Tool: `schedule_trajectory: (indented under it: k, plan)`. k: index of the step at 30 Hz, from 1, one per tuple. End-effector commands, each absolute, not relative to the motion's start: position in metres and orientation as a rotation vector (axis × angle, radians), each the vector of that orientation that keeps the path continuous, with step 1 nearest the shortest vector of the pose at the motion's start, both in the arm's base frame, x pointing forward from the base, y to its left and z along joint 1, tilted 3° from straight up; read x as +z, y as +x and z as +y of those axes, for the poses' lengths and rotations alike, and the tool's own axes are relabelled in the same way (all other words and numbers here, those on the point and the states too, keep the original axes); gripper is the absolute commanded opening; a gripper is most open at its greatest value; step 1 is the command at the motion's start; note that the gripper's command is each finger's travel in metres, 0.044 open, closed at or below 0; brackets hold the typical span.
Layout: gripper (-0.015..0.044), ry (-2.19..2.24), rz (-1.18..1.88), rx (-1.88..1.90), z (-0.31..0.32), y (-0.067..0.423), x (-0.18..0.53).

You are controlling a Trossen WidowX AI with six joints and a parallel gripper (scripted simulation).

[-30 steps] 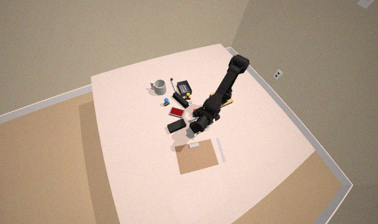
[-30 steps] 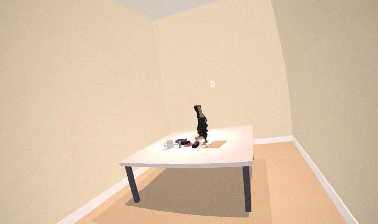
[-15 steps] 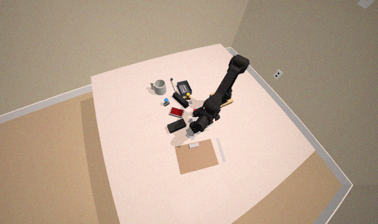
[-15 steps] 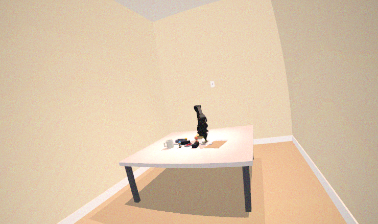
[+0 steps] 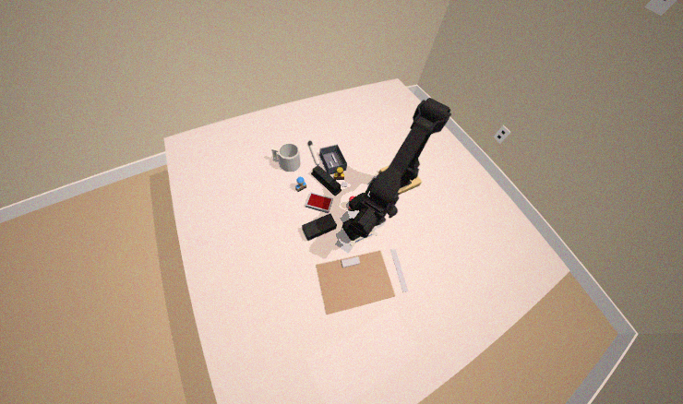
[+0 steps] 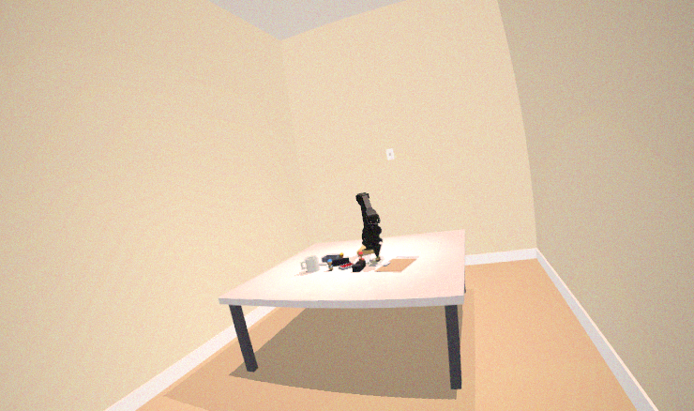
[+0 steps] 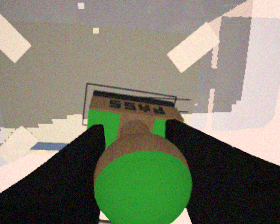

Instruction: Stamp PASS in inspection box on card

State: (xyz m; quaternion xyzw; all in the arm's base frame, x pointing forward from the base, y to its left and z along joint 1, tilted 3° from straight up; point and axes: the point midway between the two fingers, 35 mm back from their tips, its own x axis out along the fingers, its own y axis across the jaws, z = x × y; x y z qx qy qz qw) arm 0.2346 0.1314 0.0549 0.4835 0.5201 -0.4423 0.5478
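My gripper (image 7: pixel 135 132) (image 6: pixel 377 258) is shut on the PASS stamp (image 7: pixel 136 125), a brown block with green sides and a round green-topped handle. The stamp is upright, its PASS label facing the camera. Its base is over the inspection box (image 7: pixel 85 104), whose thin dark outline shows around the base's far and left sides. Whether the base touches the card (image 7: pixel 46 75) is unclear. The card is shaded and has pale tape at its corners. The face of the stamp and most of the box are hidden. The red ink pad (image 5: pixel 318 202) (image 6: pixel 345 266) lies open to the left of the arm.
A black block (image 5: pixel 319 226), a long black object (image 5: pixel 326 180), a blue-topped stamp (image 5: pixel 300 183), a yellow-topped stamp (image 5: pixel 339 173), a grey mug (image 5: pixel 289 157) and a dark tray (image 5: pixel 341 168) stand around the pad. A red knob (image 5: pixel 352 199) is beside the arm. A brown board (image 5: pixel 356 288) lies in front.
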Motion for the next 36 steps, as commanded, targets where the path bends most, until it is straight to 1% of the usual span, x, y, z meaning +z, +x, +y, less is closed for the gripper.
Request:
schedule_trajectory:
  k: [1,11,36]
  plan:
    - [0.0,1.148,1.227,-1.049,0.131,0.235,0.058]
    - [0.0,1.148,1.227,-1.049,0.131,0.235,0.064]
    - [0.0,1.148,1.227,-1.049,0.131,0.233,0.104]
